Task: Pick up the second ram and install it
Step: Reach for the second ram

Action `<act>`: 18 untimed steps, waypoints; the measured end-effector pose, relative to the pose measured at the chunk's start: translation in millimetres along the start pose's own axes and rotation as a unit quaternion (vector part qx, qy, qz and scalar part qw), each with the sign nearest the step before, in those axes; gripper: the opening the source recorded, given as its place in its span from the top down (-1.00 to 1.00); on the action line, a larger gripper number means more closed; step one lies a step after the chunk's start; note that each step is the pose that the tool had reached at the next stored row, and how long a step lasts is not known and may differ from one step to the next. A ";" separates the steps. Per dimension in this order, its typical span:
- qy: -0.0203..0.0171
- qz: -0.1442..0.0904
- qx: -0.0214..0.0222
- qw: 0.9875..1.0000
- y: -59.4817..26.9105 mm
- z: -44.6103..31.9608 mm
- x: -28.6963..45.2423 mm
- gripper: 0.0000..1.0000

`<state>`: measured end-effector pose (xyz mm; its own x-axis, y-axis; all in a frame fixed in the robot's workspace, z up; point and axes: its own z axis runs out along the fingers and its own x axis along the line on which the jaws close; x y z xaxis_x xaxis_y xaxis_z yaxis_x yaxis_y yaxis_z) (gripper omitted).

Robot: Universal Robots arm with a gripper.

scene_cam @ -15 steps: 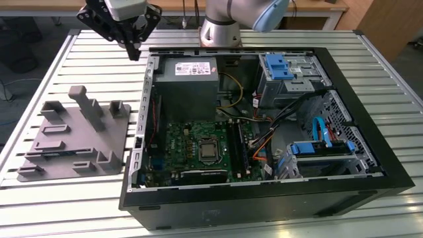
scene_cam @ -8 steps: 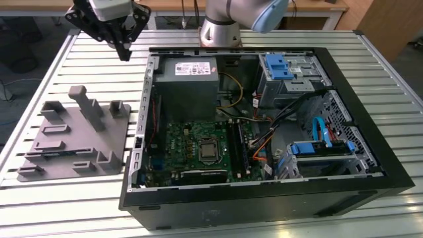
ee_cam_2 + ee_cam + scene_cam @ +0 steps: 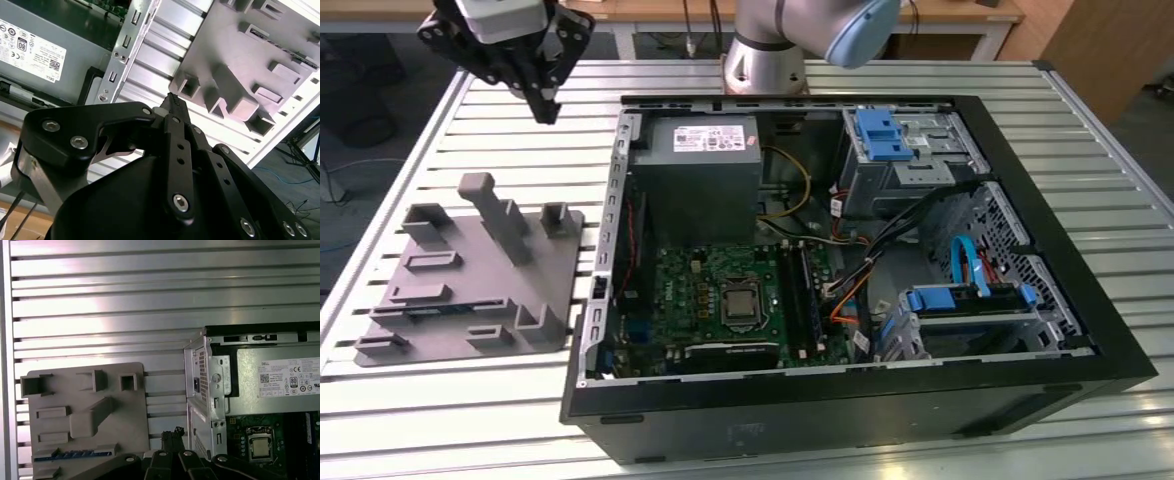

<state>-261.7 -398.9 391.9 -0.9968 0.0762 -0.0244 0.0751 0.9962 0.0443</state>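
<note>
The 2nd ram [image 3: 75,454] stands on edge in 1 slot of the fixture [image 3: 125,415], presented for grasping, I judge, while my gripper [image 3: 547,110] hangs well apart, fingers [image 3: 173,112] closed on nothing.

The robot's gripper [image 3: 173,433], its dark fingertips drawn together and holding nothing, hangs over the slatted metal table [image 3: 150,300], in the gap between a grey moulded fixture [image 3: 90,422] and the corner of an open computer case [image 3: 200,375]. The second ram [image 3: 75,455], a blue-green stick, lies in a slot along one edge of the fixture. Inside the case, a grey power supply [image 3: 270,385] sits next to the green motherboard [image 3: 240,437], whose silver processor [image 3: 261,447] is exposed.
</note>
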 end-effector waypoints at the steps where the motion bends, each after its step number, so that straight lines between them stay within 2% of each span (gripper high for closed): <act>1: 0.000 0.000 0.000 1.000 -0.2 0.1 2.6 0.80; 13: 0.000 0.000 0.000 1.000 -2.5 2.0 31.6 0.80; 18: 0.000 0.000 0.000 1.000 -3.9 4.2 49.2 0.80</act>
<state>-310.9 -398.9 386.3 -0.9968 0.0762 -0.0245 0.0751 0.9962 0.0444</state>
